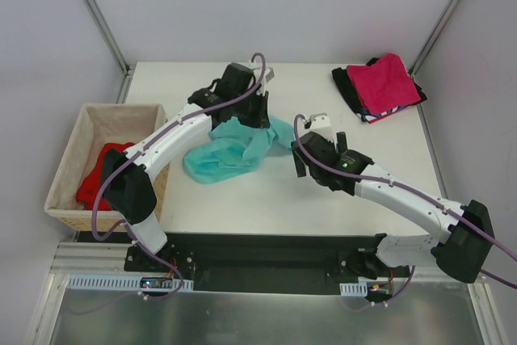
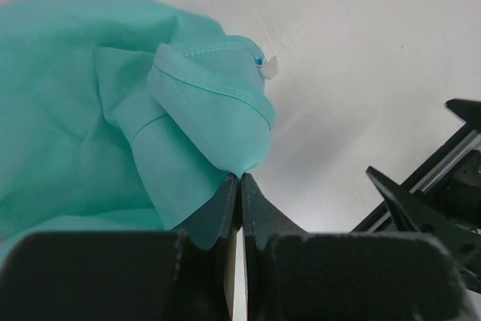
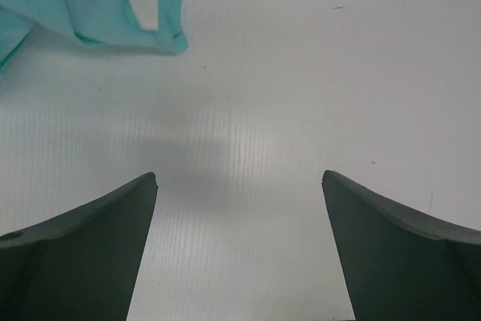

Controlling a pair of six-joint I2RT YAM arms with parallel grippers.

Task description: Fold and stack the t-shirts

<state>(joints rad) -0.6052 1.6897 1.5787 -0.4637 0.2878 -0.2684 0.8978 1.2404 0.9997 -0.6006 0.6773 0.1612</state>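
Note:
A crumpled teal-green t-shirt lies at the table's middle. My left gripper is shut on a fold of it, the jaws pinched together on the cloth at its far edge. My right gripper is open and empty just right of the shirt, over bare table; a corner of the teal shirt shows at the top left of the right wrist view. A folded magenta-pink t-shirt lies on top of a black one and a striped one at the back right. A bright red t-shirt lies in the basket.
The tan wicker basket with cloth lining stands at the table's left edge. A metal frame post rises at the back left and another at the back right. The right arm shows at the right of the left wrist view.

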